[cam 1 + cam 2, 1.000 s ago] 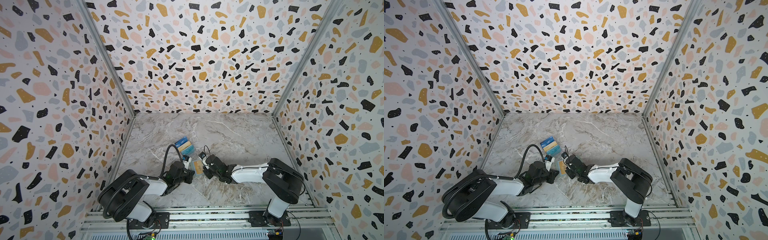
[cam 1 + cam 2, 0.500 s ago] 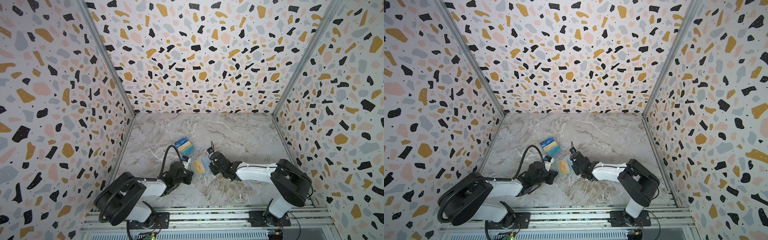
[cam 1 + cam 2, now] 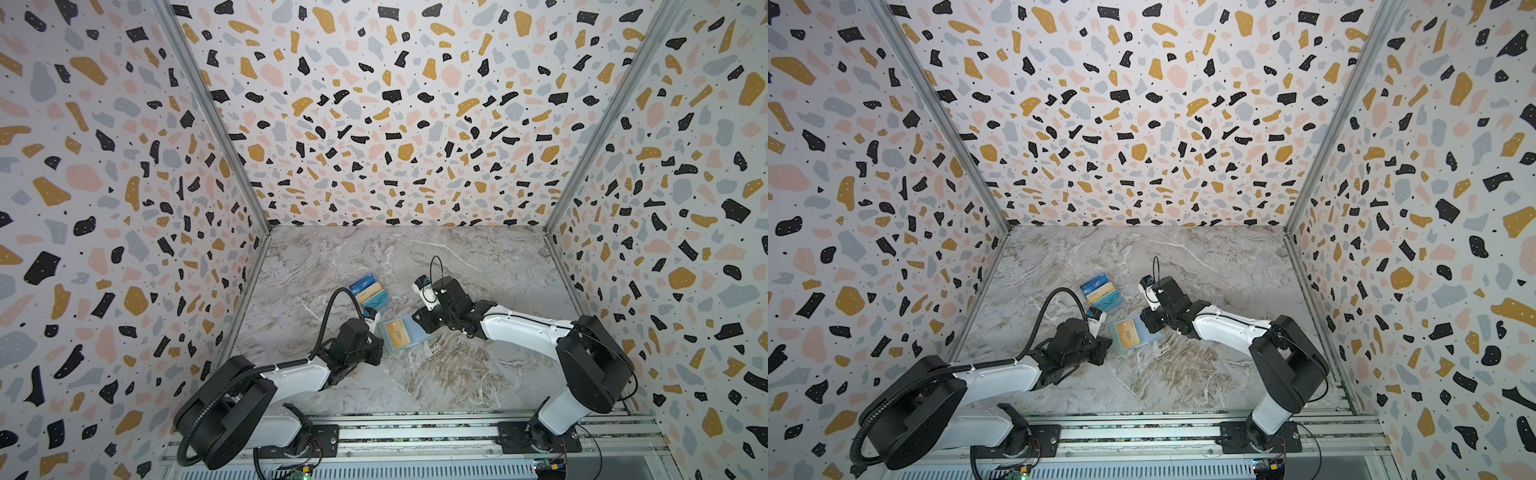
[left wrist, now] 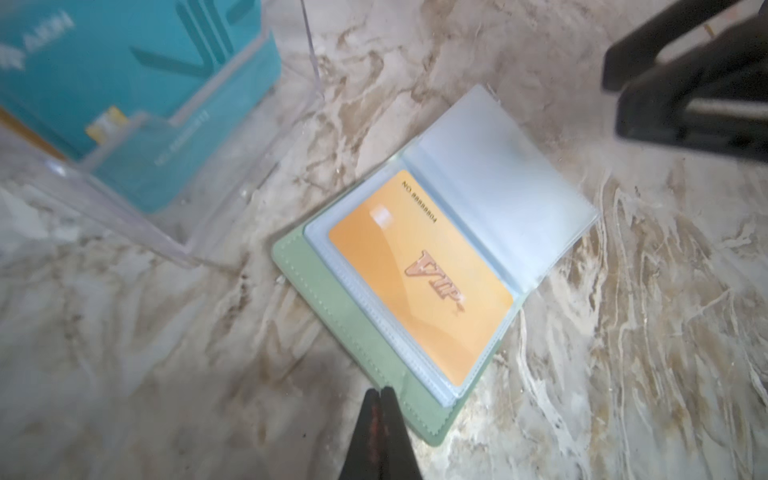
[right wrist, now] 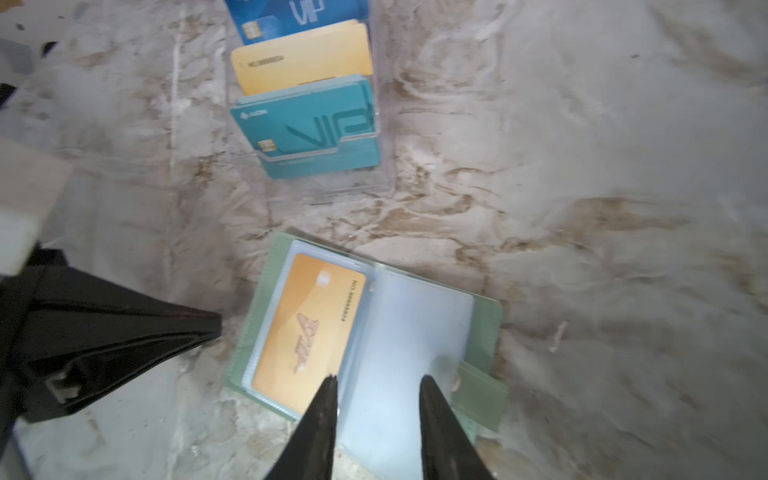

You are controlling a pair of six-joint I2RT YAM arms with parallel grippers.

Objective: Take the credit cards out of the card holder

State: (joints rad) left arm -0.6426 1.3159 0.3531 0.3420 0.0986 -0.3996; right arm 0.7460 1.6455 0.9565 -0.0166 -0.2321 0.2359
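The right gripper [image 5: 378,380], two tapering black fingers [image 5: 316,424] standing partly apart with nothing pinched between them, hangs over the frosted clear sleeve [image 5: 407,332] of the mint-green, stitched-edge folding card holder [image 5: 254,320], which lies open and flat on the veined grey-brown marble tabletop [image 5: 582,249]. A glossy tan-gold card [image 5: 303,332] with rose-gold "VIP" lettering sits inside the neighbouring sleeve; the holder's snap tab [image 5: 482,395] sticks out beside one finger. The left gripper [image 4: 377,392], jaws pressed together into a wedge, sits just beside the holder's straight green edge. Near the holder, apart from it, a clear tiered plastic stand [image 5: 386,178] carries a teal card [image 5: 311,124], a pale tan card [image 5: 303,58] and a dark blue card [image 5: 286,16]. In both top views bare marble spreads right of the holder and towards the terrazzo-patterned back wall [image 3: 395,124].
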